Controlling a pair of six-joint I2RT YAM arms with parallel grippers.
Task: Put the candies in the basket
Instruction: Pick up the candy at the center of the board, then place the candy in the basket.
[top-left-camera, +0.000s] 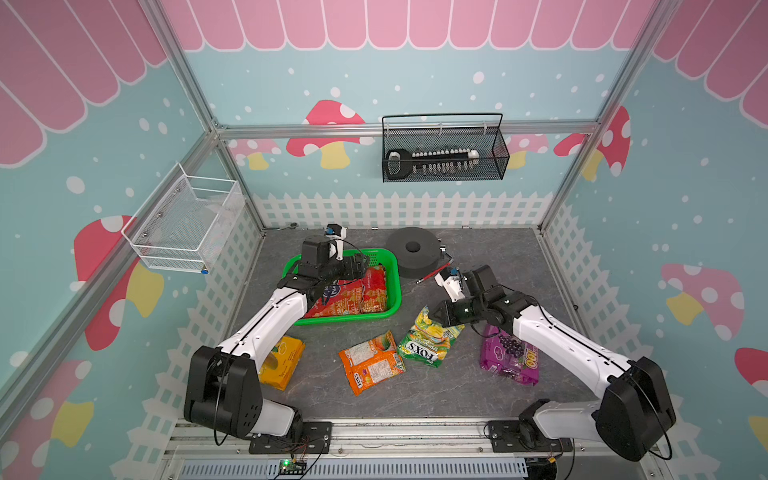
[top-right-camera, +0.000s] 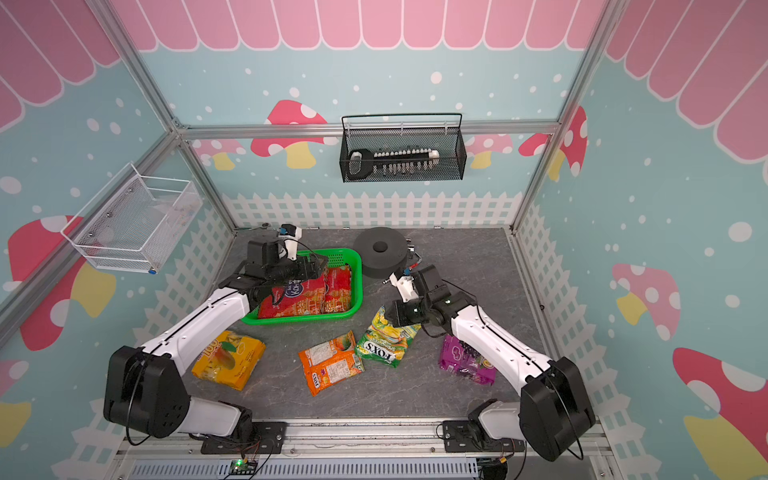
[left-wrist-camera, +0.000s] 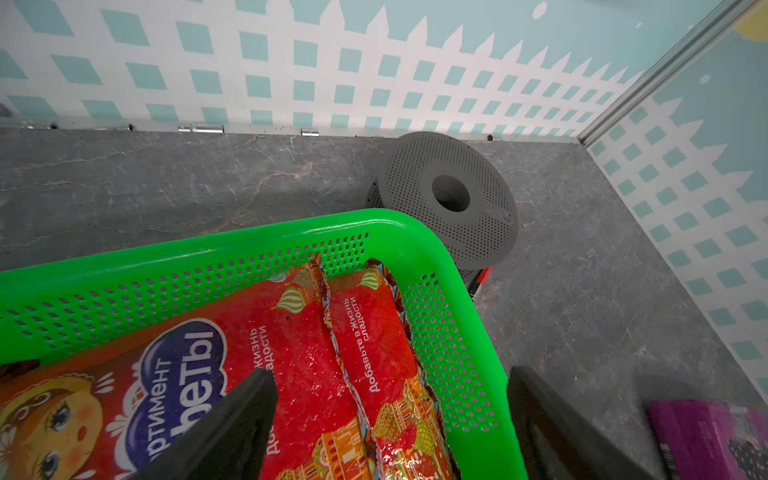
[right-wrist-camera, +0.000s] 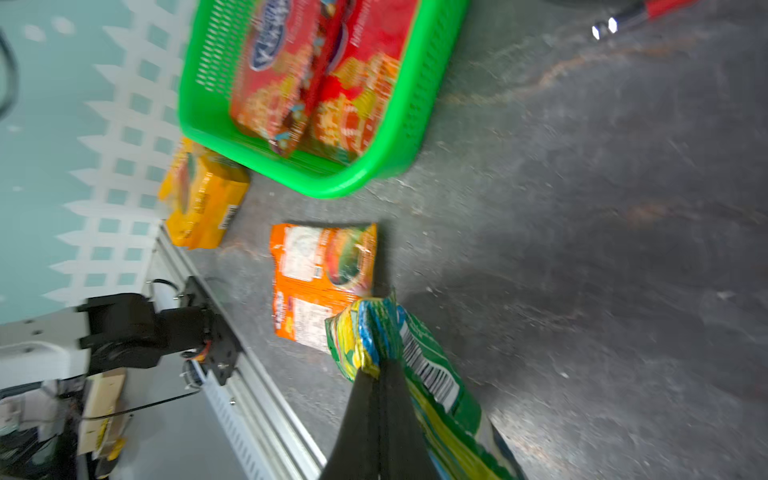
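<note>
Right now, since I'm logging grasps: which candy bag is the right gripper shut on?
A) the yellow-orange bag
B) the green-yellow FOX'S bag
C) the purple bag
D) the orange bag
B: in the right wrist view the right gripper is pinched shut on a bunched edge of the green-yellow FOX'S bag.

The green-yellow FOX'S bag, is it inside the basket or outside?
Outside. The FOX'S bag lies apart from the basket, one end pinched in the right gripper.

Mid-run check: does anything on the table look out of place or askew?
A red-handled tool lies beside the dark grey spool; it is no candy. The FOX'S bag is crumpled where the right gripper pinches its corner.
</note>
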